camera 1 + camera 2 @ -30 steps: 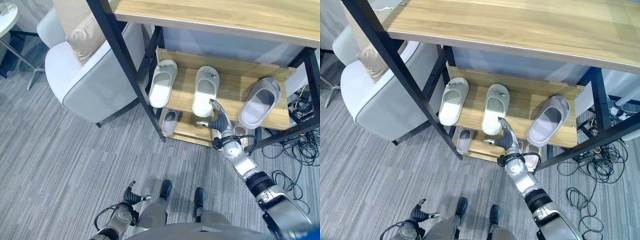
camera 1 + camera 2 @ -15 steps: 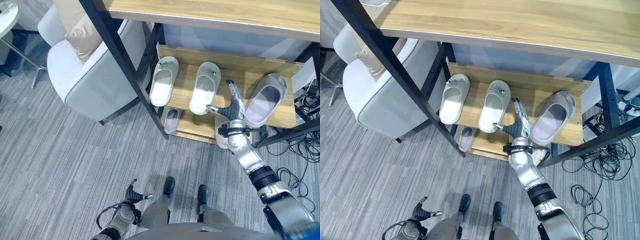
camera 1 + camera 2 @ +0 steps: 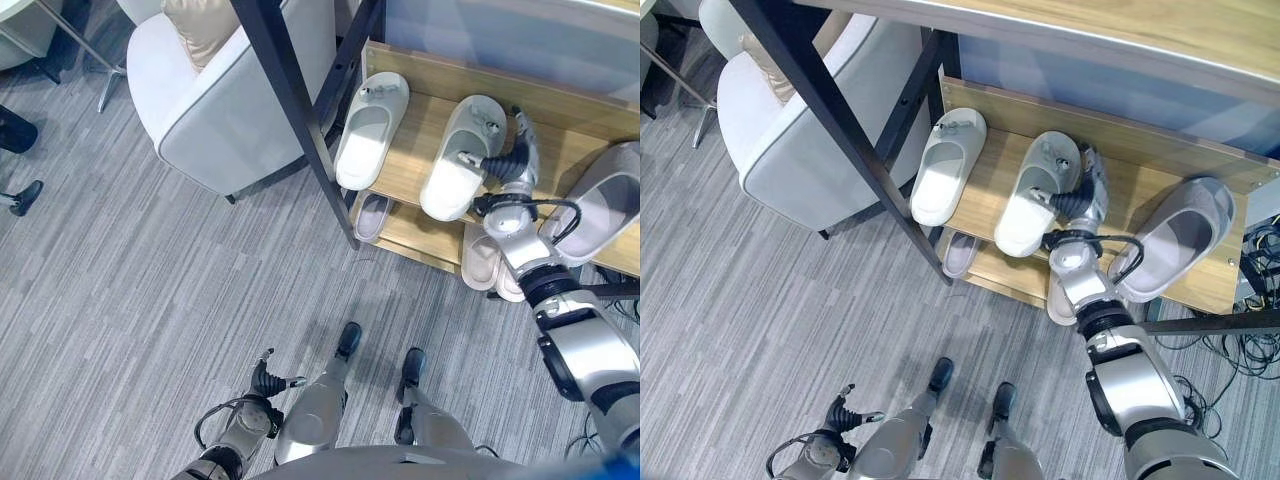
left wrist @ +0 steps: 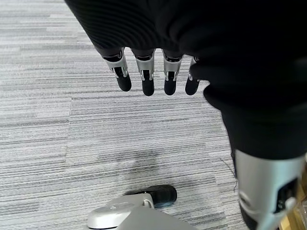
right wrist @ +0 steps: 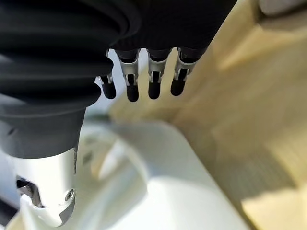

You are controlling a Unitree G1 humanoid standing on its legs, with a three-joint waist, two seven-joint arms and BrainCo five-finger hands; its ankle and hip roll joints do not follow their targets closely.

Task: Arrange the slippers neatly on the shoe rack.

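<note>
Now your right hand [image 3: 1082,200] rests beside the middle white slipper [image 3: 1032,194].
Fingers straight, thumb on its edge, gripping nothing; left hand [image 3: 268,384] hangs relaxed.

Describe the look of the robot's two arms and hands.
Both arms are silver-grey metal segments with black joint bands. Right hand and left hand have dark ribbed covers over palm and thumb base, with silver fingers ending in dark tips.
</note>
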